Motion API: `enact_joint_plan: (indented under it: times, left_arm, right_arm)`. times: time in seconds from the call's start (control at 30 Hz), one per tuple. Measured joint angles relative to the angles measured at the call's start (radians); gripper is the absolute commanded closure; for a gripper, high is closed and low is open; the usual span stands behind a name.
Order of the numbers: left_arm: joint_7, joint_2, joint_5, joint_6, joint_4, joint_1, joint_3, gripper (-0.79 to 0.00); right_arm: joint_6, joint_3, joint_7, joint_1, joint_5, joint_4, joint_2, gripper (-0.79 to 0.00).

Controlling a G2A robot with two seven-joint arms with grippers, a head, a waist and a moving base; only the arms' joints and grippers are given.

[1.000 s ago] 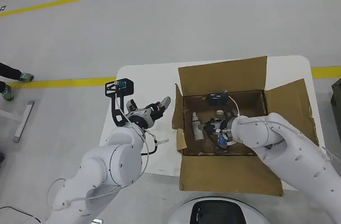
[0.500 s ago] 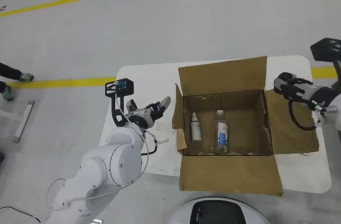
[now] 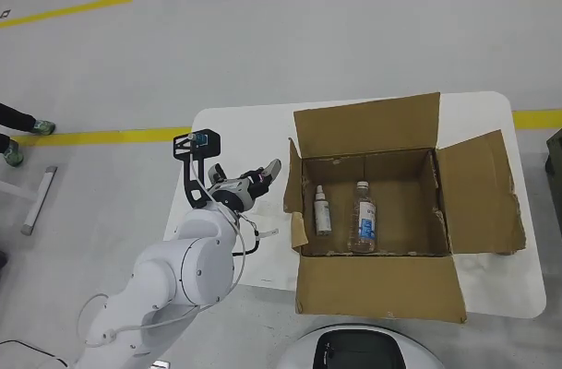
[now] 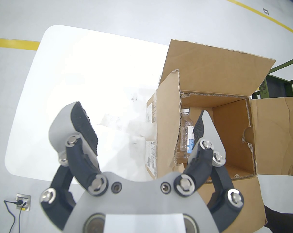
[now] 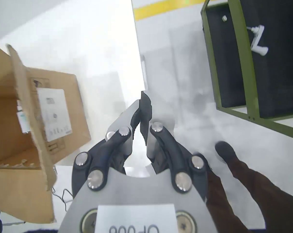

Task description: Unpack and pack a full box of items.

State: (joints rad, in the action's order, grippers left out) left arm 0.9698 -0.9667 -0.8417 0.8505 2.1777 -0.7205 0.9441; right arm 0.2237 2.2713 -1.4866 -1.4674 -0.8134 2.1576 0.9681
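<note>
grey workshop floor with a yellow line running behind, and a white counter with rounded corners in the middle of it. on the counter sits the cardboard box, all four flaps folded out. on its bottom lie just two things: a clear water bottle and, just beside it toward the robot's left, a small white spray bottle. both are on their sides, not touching as far as i can tell.

left claw hangs over bare counter just outside the box's left wall, spread wide with nothing in it. right claw is out past the counter's right edge over the floor, tips pinched together with nothing between them. it's near a green-framed black bin with a white plastic part lying in it.

my read: this is the unpacking half, nearly done, two items to go. whichever arm goes in next needs to get over the box with its claw opened, drop between the walls and take a bottle across its body. the water bottle is round and lying flat, so it could roll off the pads if the grip's off-centre, and the torn flaps look easy to snag.
</note>
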Motion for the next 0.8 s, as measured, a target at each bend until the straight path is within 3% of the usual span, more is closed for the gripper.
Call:
enact_joint_plan:
  times: [0.13, 0.5, 0.8]
  left_arm:
    - [0.000, 0.000, 0.000, 0.000, 0.000, 0.000, 0.000, -0.785]
    - [0.000, 0.000, 0.000, 0.000, 0.000, 0.000, 0.000, -0.785]
    - [0.000, 0.000, 0.000, 0.000, 0.000, 0.000, 0.000, -0.785]
  right_arm:
    - [-0.061, -0.086, -0.041, -0.029, -0.031, -0.032, -0.008, -0.302]
    - [-0.109, -0.375, -0.049, 0.015, -0.172, -0.107, -0.032, -0.366]
    - [-0.093, -0.513, -0.049, 0.068, -0.204, -0.176, -0.036, -0.354]
